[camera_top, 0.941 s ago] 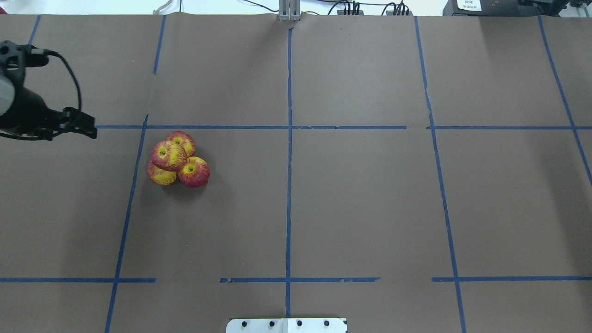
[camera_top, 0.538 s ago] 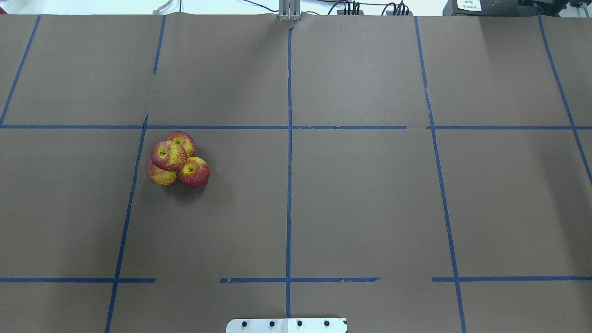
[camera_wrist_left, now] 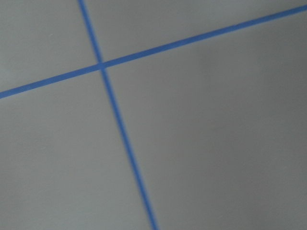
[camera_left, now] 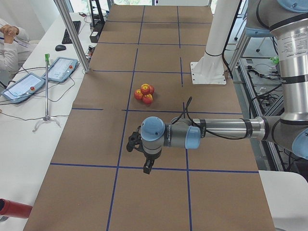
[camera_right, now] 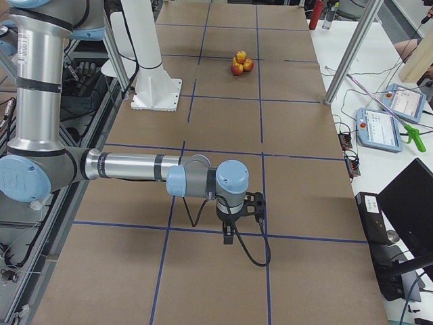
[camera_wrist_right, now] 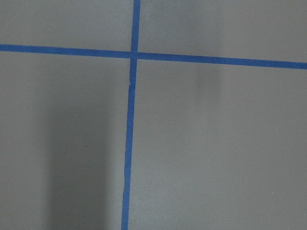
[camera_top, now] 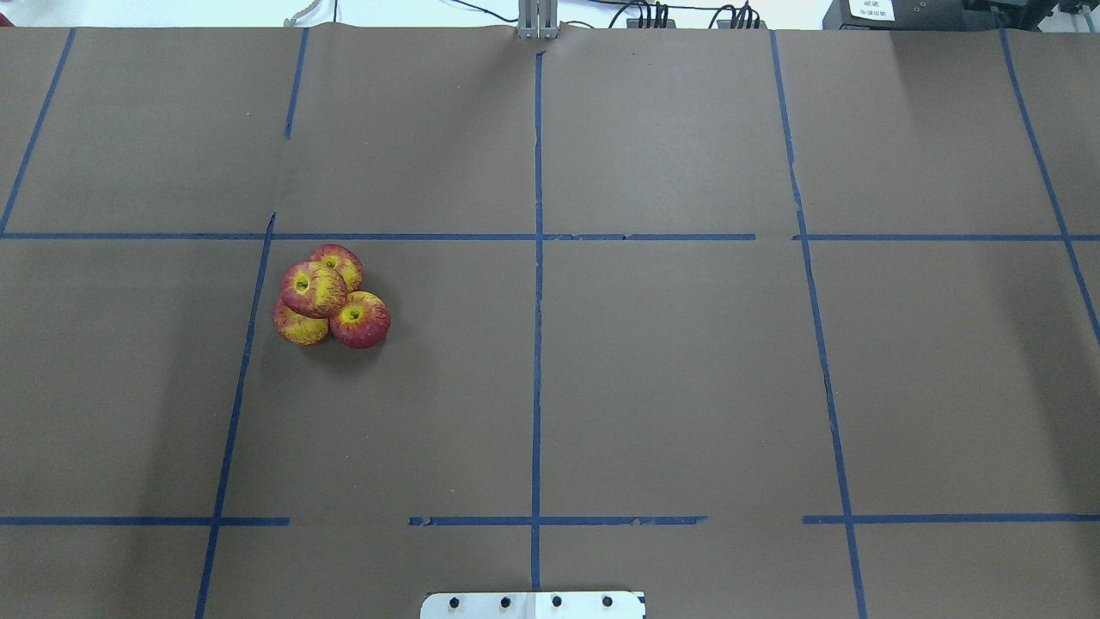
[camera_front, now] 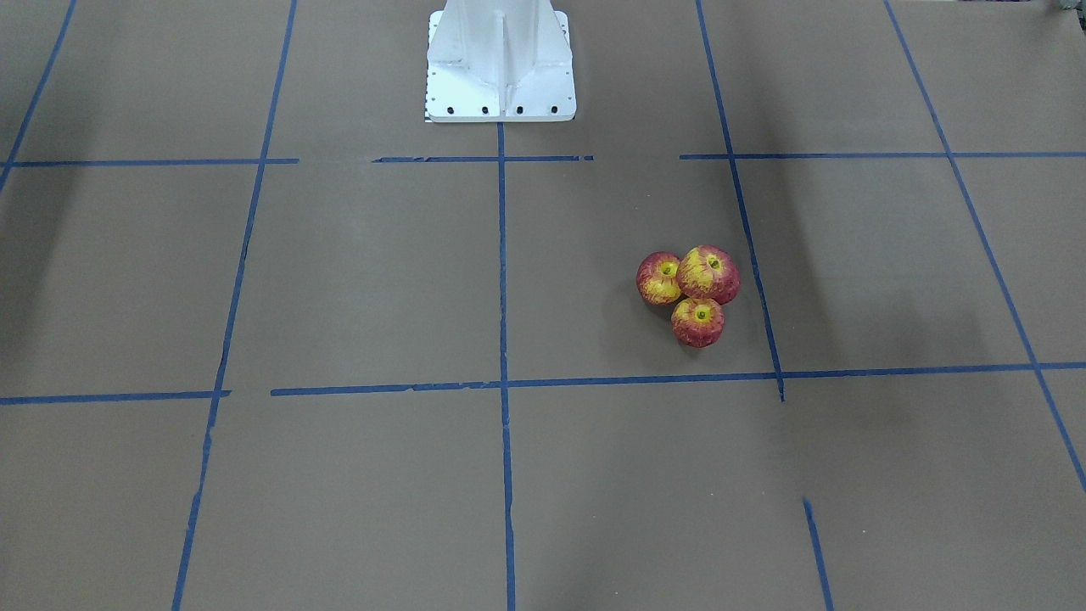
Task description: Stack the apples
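4 apples [camera_top: 331, 297] sit in 1 small pile on the brown table [camera_top: 670, 387].
From overhead, 3 apples touch each other left of the middle blue tape line [camera_top: 537, 344], and 1 top apple [camera_top: 313, 289] rests on them. The front view shows 3 of them, stems up. In the left side view the left gripper [camera_left: 147, 167] points down over the table, well apart from the pile; I cannot tell if it is wide or narrow. In the right side view the right gripper [camera_right: 229, 235] points down too, far from the apples; I cannot tell there either. Both wrist views show table and blue tape.
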Controlling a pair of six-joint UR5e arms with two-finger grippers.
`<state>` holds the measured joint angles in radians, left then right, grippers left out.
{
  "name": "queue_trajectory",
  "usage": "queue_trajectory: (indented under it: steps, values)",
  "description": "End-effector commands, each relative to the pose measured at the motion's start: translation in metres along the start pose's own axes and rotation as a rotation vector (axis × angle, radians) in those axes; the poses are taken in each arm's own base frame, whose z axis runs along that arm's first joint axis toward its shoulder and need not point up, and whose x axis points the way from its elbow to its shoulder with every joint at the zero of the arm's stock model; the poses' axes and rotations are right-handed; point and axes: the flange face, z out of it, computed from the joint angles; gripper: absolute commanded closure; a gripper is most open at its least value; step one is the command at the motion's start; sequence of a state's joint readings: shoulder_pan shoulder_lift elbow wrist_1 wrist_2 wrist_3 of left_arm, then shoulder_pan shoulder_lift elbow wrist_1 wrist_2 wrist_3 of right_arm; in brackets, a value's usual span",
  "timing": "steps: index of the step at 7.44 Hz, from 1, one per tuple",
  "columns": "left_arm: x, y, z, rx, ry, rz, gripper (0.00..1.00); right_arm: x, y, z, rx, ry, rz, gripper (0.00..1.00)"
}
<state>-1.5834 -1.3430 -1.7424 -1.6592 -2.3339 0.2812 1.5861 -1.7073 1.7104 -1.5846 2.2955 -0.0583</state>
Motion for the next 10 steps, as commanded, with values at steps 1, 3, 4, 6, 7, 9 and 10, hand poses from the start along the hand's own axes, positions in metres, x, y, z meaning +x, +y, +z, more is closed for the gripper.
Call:
queue_trajectory:
  steps: [1,3,4,6,7,9,10]
  values:
    - [-0.013,-0.007,-0.007,-0.003,-0.069,-0.068,0.00,0.000,0.000,0.000,0.000,0.001,0.000,0.00]
    - [0.007,-0.024,-0.023,0.059,0.016,-0.273,0.00,0.000,0.000,0.000,0.000,0.001,0.000,0.00]
    - [0.007,-0.026,-0.024,0.064,0.018,-0.270,0.00,0.000,0.000,0.000,0.000,0.001,0.000,0.00]
    - [0.007,-0.028,-0.024,0.064,0.018,-0.267,0.00,0.000,0.000,0.000,0.000,0.001,0.000,0.00]
    - [0.011,-0.035,-0.029,0.072,0.016,-0.260,0.00,0.000,0.000,0.000,0.000,0.001,0.000,0.00]
    - [0.013,-0.040,-0.033,0.081,0.015,-0.251,0.00,0.000,0.000,0.000,0.000,0.001,0.000,0.00]
    - [0.014,-0.041,-0.035,0.084,0.015,-0.248,0.00,0.000,0.000,0.000,0.000,0.001,0.000,0.00]
